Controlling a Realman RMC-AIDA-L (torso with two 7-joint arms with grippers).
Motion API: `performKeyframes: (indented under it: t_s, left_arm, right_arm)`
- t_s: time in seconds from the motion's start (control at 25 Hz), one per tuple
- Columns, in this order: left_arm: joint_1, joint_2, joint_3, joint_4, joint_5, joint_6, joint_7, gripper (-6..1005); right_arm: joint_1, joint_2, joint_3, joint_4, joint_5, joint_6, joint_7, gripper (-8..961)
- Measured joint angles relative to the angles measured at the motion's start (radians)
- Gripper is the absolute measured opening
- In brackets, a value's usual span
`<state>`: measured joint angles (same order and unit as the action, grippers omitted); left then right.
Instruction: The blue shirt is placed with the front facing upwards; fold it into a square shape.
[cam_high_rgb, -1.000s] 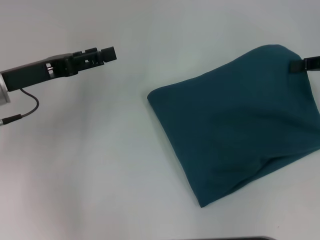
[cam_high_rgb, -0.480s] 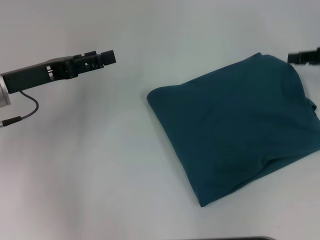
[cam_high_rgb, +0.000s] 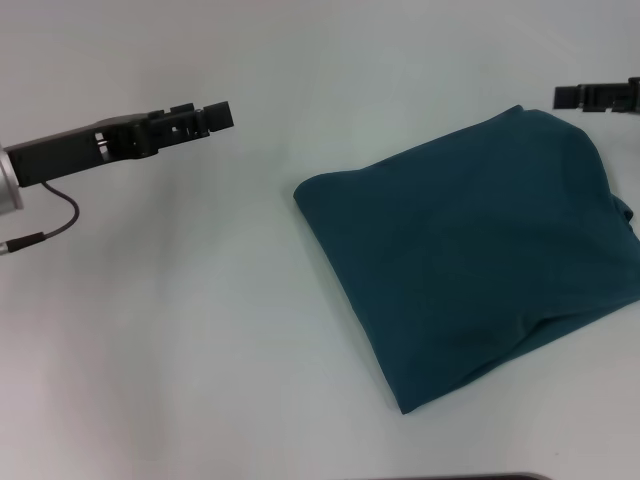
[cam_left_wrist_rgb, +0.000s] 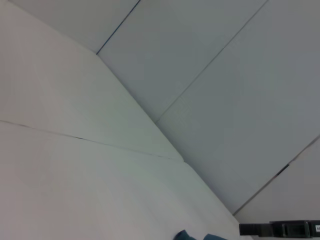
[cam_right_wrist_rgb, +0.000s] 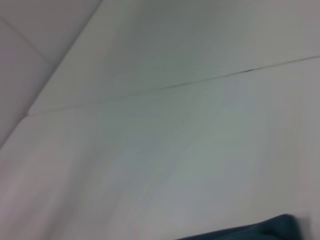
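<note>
The blue shirt (cam_high_rgb: 470, 260) lies folded into a rough four-sided bundle on the white table (cam_high_rgb: 200, 330), right of centre, plain side up with no lettering showing. My right gripper (cam_high_rgb: 562, 97) hovers just beyond the shirt's far right corner, apart from the cloth, open and holding nothing. My left gripper (cam_high_rgb: 222, 113) hangs over bare table at the far left, well away from the shirt. A sliver of the shirt (cam_right_wrist_rgb: 250, 231) shows in the right wrist view. The left wrist view catches a bit of the shirt (cam_left_wrist_rgb: 182, 235) and the right gripper (cam_left_wrist_rgb: 280, 229) farther off.
A thin black cable (cam_high_rgb: 50, 225) loops under the left arm. The shirt's right edge runs out of the head view. A dark strip (cam_high_rgb: 460, 477) shows at the table's near edge.
The right gripper held the shirt's far right corner raised a second ago; it has let go and drawn back, and the corner has dropped flat. The left arm barely moved.
</note>
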<state>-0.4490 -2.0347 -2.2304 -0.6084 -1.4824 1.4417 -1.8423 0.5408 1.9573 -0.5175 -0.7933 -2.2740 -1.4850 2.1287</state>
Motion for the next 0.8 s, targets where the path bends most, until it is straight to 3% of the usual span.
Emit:
performKeyframes:
  t_s: [0.2, 0.4, 0.6, 0.8]
  left_arm:
    - [-0.019, -0.012, 0.007, 0.004, 0.006, -0.007, 0.004, 942]
    - [-0.055, -0.026, 0.010, 0.031, 0.032, -0.047, 0.006, 942]
    - [-0.097, -0.056, 0.011, 0.050, 0.107, -0.096, -0.001, 941]
    - [-0.126, -0.070, 0.012, 0.053, 0.175, -0.138, -0.035, 941]
  right_arm:
    - [-0.008, -0.003, -0.002, -0.001, -0.001, -0.087, -0.019, 609]
    - [-0.052, -0.015, -0.002, -0.002, -0.010, -0.132, -0.022, 825]
    - [-0.110, -0.036, 0.016, -0.002, -0.006, -0.176, -0.038, 824]
    - [-0.146, -0.052, 0.026, -0.003, -0.009, -0.205, -0.041, 825]
